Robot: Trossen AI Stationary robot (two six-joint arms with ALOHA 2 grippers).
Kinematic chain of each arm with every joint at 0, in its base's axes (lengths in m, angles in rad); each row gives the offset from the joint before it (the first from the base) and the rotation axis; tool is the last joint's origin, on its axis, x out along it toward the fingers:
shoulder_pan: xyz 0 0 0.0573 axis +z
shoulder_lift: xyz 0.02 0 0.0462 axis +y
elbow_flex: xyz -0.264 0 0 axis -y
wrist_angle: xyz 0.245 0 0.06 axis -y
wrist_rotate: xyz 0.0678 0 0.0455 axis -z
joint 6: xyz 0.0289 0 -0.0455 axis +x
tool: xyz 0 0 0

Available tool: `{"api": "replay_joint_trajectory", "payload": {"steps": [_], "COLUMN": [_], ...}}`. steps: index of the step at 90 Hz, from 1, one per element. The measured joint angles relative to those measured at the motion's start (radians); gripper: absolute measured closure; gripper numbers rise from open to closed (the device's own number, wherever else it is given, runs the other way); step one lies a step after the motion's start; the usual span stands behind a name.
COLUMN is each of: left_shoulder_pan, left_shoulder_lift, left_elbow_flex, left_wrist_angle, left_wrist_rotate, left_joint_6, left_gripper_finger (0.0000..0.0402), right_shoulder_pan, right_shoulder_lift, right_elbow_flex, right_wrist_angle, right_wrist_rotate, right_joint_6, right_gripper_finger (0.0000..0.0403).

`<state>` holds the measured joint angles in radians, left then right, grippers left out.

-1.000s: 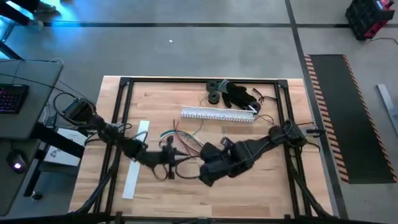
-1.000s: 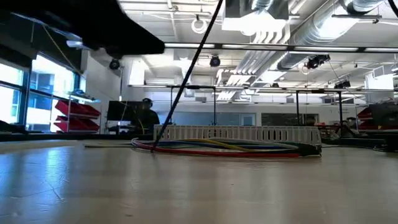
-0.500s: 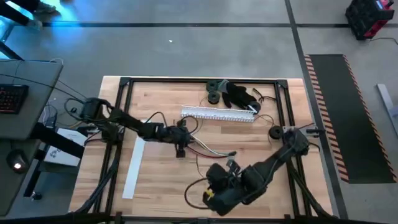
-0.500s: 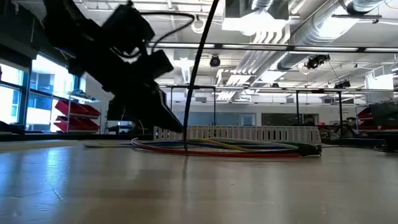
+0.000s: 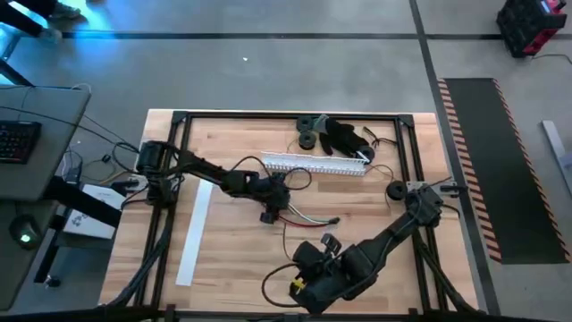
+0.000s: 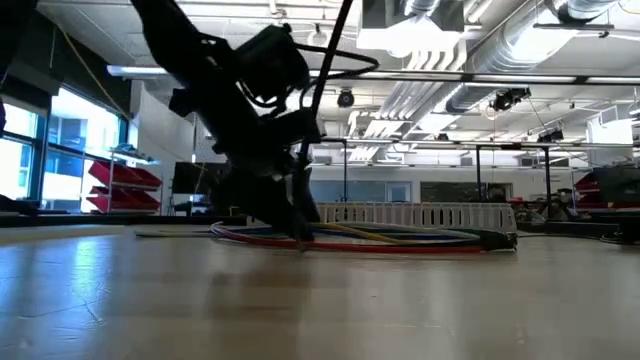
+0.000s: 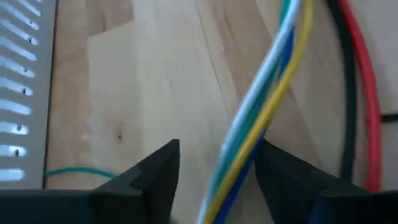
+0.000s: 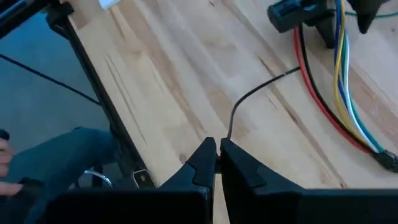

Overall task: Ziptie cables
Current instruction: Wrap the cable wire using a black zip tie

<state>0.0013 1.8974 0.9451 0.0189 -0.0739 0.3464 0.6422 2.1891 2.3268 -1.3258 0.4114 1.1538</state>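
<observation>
The cables (image 5: 308, 217), a bundle of yellow, white, green, blue and red wires, lie on the wooden table just near of the long white slotted duct (image 5: 313, 165). My left gripper (image 5: 268, 217) points down at their left end. It is open, with the yellow, white, green and blue wires between its fingers, and the red and black ones outside them. My right gripper (image 8: 217, 149) is low over the table near its front edge (image 5: 290, 266). It is shut on a thin black strip (image 8: 249, 96), which runs across the wood toward the cables (image 8: 339, 81). My left gripper straddles most of the cables from above, its fingers pointing down across the bundle, which lies on the table; whether a finger touches the wires I cannot tell. My right gripper pinches the black strip's near end (image 8: 229, 127) between its two fingertips. The rest of the strip lies slack on the wood.
A flat white strip (image 5: 195, 228) lies at the table's left. Black round parts with a dark cord (image 5: 331, 134) sit at the far edge, and one more black part (image 5: 395, 190) lies at the right. A black frame (image 5: 179, 116) rims the table. A person's leg (image 8: 56, 162) shows beyond the edge.
My left gripper has gone from the near left toward the far edge and the right, up to the cables. The cables still lie much as they did earlier. My right gripper has drawn back from the table's middle toward the near edge.
</observation>
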Motion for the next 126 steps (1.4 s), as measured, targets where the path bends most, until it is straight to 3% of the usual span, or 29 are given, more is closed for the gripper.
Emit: {"api": "replay_joint_trajectory", "payload": {"steps": [13,29,34,66,102,126], "left_shoulder_pan": [-0.001,-0.006,-0.009,-0.082,-0.178,-0.257], "left_shoulder_lift": [0.014,0.013,0.013,-0.061,-0.060,-0.060], "left_elbow_flex": [0.018,0.018,0.019,0.139,0.138,0.129], "left_wrist_angle": [-0.045,-0.077,-0.082,-0.319,-0.310,-0.307], "left_wrist_rotate": [0.060,0.131,0.134,0.169,0.206,0.226], "left_joint_6": [0.006,-0.002,-0.014,-0.065,-0.176,-0.255], "left_gripper_finger": [0.0239,0.0369,0.0387,0.0395,0.0393,0.0364], "right_shoulder_pan": [0.000,-0.002,-0.002,-0.009,0.000,0.000], "right_shoulder_lift": [0.004,0.010,0.011,0.011,0.019,0.095], "right_elbow_flex": [0.000,0.000,0.000,0.000,0.000,0.000], "right_wrist_angle": [0.000,0.002,0.002,-0.017,-0.113,0.082], "right_wrist_rotate": [0.011,0.019,0.020,0.032,0.028,0.003], "right_joint_6": [-0.010,-0.021,-0.021,-0.037,-0.063,-0.127], "right_gripper_finger": [0.0403,0.0403,0.0403,0.0403,0.0403,0.0403]}}
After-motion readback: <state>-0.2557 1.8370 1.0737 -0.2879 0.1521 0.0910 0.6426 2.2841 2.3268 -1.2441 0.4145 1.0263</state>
